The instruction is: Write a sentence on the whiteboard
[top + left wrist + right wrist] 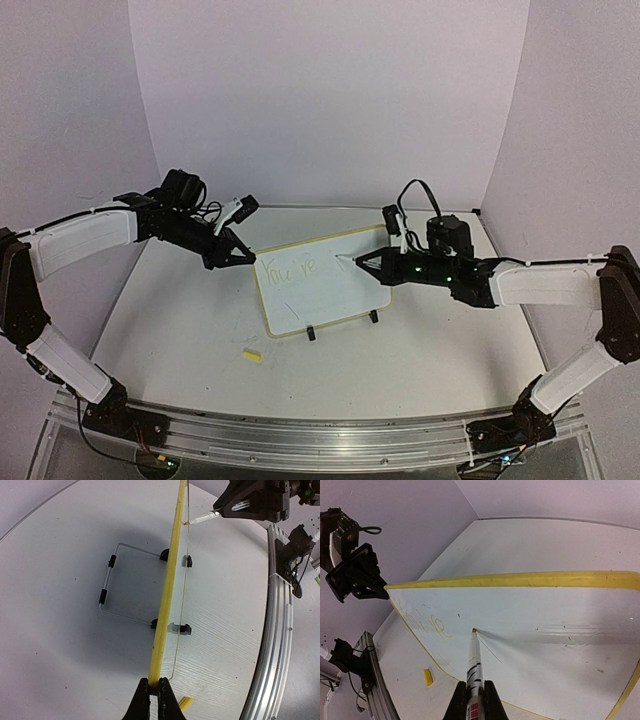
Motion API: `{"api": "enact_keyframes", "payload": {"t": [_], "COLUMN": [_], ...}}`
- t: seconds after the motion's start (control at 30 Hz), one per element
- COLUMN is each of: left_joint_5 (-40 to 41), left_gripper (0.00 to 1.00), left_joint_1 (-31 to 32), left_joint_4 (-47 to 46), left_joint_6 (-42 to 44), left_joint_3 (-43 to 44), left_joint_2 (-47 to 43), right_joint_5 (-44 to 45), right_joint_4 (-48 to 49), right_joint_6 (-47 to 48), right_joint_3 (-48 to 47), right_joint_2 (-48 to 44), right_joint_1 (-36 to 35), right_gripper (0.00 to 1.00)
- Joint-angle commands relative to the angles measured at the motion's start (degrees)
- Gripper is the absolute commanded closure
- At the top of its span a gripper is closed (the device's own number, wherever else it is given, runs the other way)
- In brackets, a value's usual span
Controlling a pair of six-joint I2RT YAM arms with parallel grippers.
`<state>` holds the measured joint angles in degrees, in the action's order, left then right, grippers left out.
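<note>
— Judging by what we see, how far along are we?

— Early, we think. The table carries the whiteboard at its middle, propped at a tilt on its two black clip feet. Most of its white face is bare.

— And who holds what?

— Our left gripper is at the whiteboard's upper left corner, its fingers pressed together on the thin yellow rim, steadying it. Our right gripper reaches in from the whiteboard's right side and pinches the marker by its barrel. The orange tip appears to rest on the white face, just right of the writing.

— What can we read there?

— The sentence is so far one faint yellowish word in the whiteboard's upper left part. We read it roughly as "You're", though the first letters are hard to make out. Nothing is written to the right of it, and below it is only a short faint stroke, so we judge the opening word done and the rest of the sentence left to write.

— Anything else lying about?

— A small yellow cap lies on the table, in front of the whiteboard's lower left corner and apart from it. We take it for the marker's, which would have to go back on at the end.

— Any brand?

— The marker's barrel bears red print near our fingers, but it is too small for us to read.
</note>
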<state>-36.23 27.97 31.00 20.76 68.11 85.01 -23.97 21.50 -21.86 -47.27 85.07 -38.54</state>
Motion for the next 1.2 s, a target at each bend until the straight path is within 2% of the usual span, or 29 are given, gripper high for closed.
{"api": "enact_keyframes", "payload": {"t": [0.0, 0.63, 1.17], "left_joint_5": [1.99, 1.96, 1.96], "left_gripper": [1.0, 1.0, 1.0], "left_joint_1": [0.16, 0.16, 0.16], "left_joint_4": [0.49, 0.5, 0.58], "left_joint_6": [1.84, 1.85, 1.86], "left_joint_3": [0.12, 0.2, 0.2], "left_joint_2": [-0.11, -0.02, -0.26], "right_joint_5": [1.0, -0.98, 1.1], "right_joint_4": [2.06, 0.84, -2.06], "right_joint_6": [-0.71, -1.13, -0.73], "right_joint_3": [-2.5, -1.69, -1.11], "right_joint_2": [1.26, 3.18, 1.89], "right_joint_1": [0.04, -0.05, -0.02], "right_gripper": [1.0, 1.0, 1.0]}}
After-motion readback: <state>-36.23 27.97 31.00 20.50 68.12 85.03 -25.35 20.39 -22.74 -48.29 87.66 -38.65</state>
